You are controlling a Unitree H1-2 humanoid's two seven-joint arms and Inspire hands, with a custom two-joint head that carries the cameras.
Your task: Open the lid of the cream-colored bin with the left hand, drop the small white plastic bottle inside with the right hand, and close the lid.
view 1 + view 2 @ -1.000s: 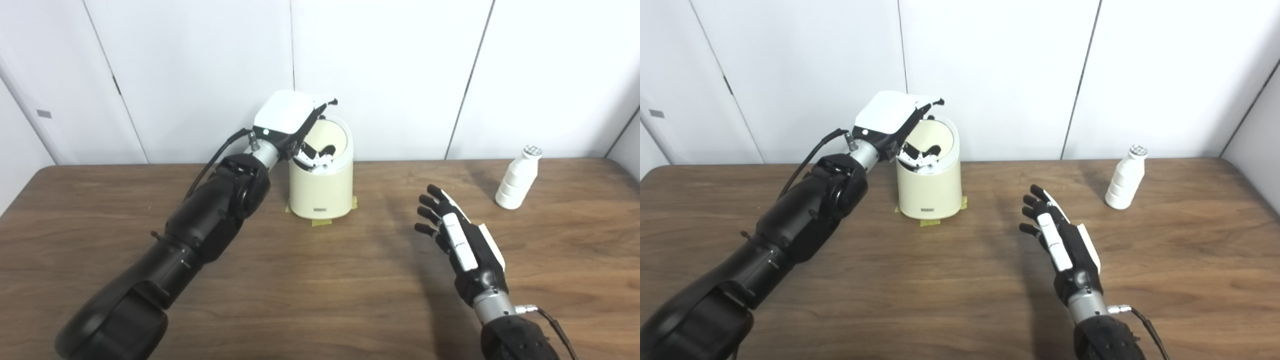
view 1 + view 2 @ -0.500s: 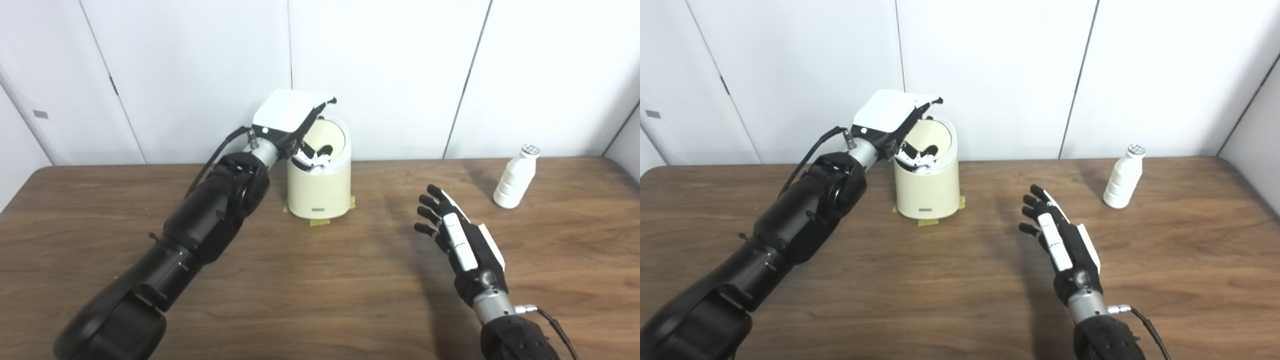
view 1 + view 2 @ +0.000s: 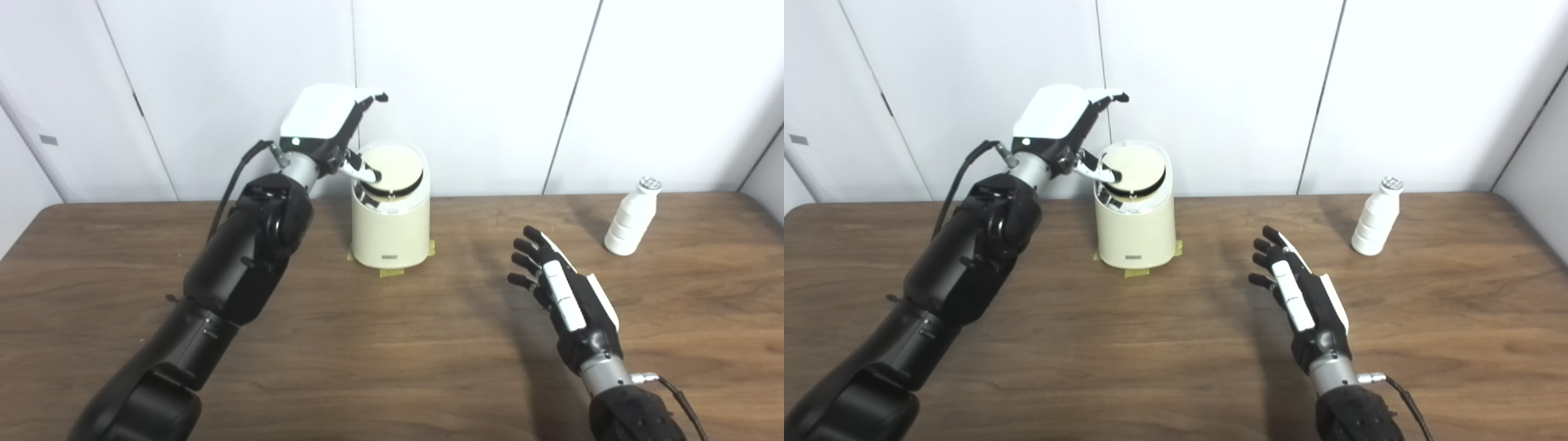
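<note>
The cream-colored bin [image 3: 392, 229] stands at the back middle of the table. Its round lid [image 3: 395, 164] lies almost flat on top, with a dark gap showing under its front edge. My left hand [image 3: 324, 119] is raised above and left of the bin, fingers spread; its thumb tip rests at the lid's left edge. It grips nothing. The small white plastic bottle [image 3: 631, 217] stands upright at the back right. My right hand [image 3: 560, 294] is open and empty, palm facing left, above the table between bin and bottle.
The wooden table [image 3: 392, 343] ends at a white panelled wall [image 3: 478, 92] right behind the bin and bottle. Yellow tape [image 3: 392, 271] marks the bin's base. A cable [image 3: 236, 177] loops off my left wrist.
My left hand has lifted up and to the left, away from the front of the bin's lid. The lid has tipped up from closed to almost flat. My right hand and the bottle have not moved.
</note>
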